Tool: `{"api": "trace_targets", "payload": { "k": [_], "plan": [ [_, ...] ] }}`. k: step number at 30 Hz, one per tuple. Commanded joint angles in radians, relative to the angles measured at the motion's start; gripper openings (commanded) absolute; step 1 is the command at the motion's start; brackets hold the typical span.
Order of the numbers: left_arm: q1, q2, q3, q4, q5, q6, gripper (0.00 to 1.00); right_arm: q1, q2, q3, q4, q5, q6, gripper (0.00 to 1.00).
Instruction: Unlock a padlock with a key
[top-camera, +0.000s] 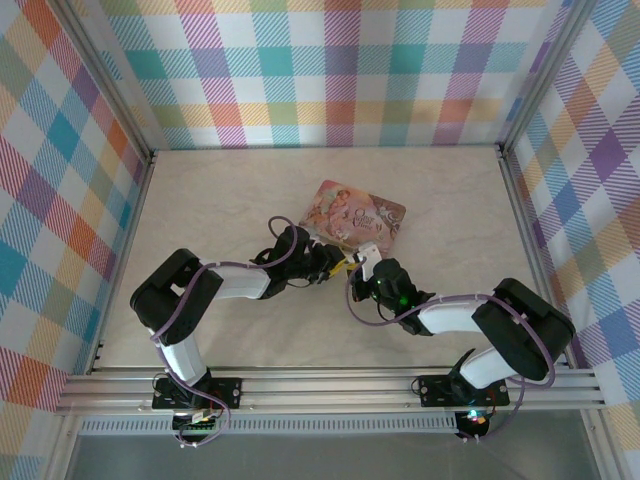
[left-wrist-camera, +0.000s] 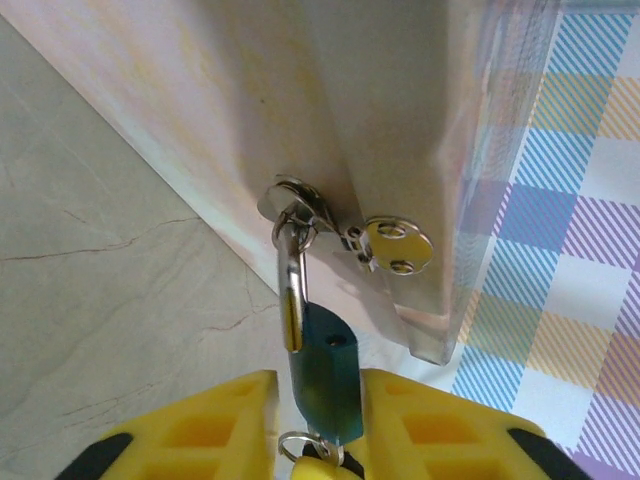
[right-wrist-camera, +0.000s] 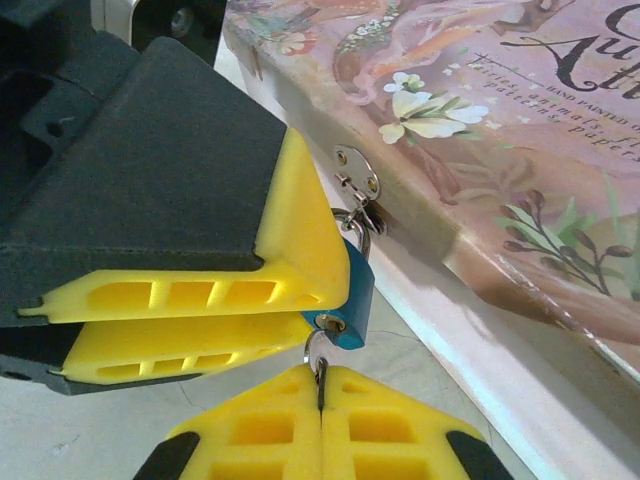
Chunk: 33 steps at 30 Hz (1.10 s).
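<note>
The padlock (left-wrist-camera: 325, 375) hangs by its shackle from the hasp (left-wrist-camera: 300, 205) of the pink tin (top-camera: 355, 212) — at the tin's 6 o'clock edge in the top view. The left gripper (left-wrist-camera: 322, 425) is opening around its body; the right gripper (right-wrist-camera: 320, 385) pinches the key (right-wrist-camera: 319, 362) beneath it.

There is one small dark blue padlock (left-wrist-camera: 325, 372) with a thin metal shackle, one thin metal key (right-wrist-camera: 320, 370), one small wire ring (right-wrist-camera: 316, 346), one pink illustrated rectangular tin box (top-camera: 355, 216) and one round metal hasp plate (left-wrist-camera: 398, 245) bearing two rivets (left-wrist-camera: 391, 231). Two black-and-white robot arms (top-camera: 230, 283) carry two yellow-fingered grippers, the left gripper (left-wrist-camera: 320, 400) and the right gripper (right-wrist-camera: 320, 388).
</note>
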<state>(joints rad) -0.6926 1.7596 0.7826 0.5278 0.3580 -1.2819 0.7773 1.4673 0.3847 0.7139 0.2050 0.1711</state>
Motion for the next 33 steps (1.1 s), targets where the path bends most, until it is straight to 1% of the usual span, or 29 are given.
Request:
{"api": "trace_targets", "payload": {
  "k": [1,6,10,13,17,21,24,27,33],
  "plan": [
    [-0.002,-0.046,0.004,-0.047,0.009,0.027,0.32,-0.012,0.016,-0.016,0.066,0.031,0.061,0.0],
    [0.016,-0.106,-0.006,-0.118,-0.008,0.067,0.46,-0.015,0.007,-0.037,0.086,0.021,0.129,0.0],
    [0.038,-0.174,-0.004,-0.212,-0.028,0.121,0.58,-0.021,0.001,-0.057,0.112,0.003,0.246,0.0],
    [0.065,-0.222,0.005,-0.3,-0.037,0.168,0.63,-0.022,0.005,-0.079,0.145,-0.005,0.35,0.0],
    [0.115,-0.282,0.03,-0.429,-0.058,0.242,0.68,-0.031,0.031,-0.099,0.205,-0.032,0.481,0.0],
    [0.165,-0.326,0.091,-0.576,-0.095,0.341,0.75,-0.047,0.079,-0.117,0.275,-0.069,0.624,0.0],
    [0.194,-0.331,0.143,-0.666,-0.109,0.408,0.8,-0.064,0.123,-0.128,0.331,-0.119,0.714,0.0],
    [0.229,-0.313,0.19,-0.721,-0.115,0.458,0.83,-0.078,0.162,-0.138,0.374,-0.155,0.78,0.0],
    [0.289,-0.229,0.271,-0.741,-0.079,0.512,0.88,-0.093,0.188,-0.139,0.369,-0.181,0.839,0.0]
  ]
}}
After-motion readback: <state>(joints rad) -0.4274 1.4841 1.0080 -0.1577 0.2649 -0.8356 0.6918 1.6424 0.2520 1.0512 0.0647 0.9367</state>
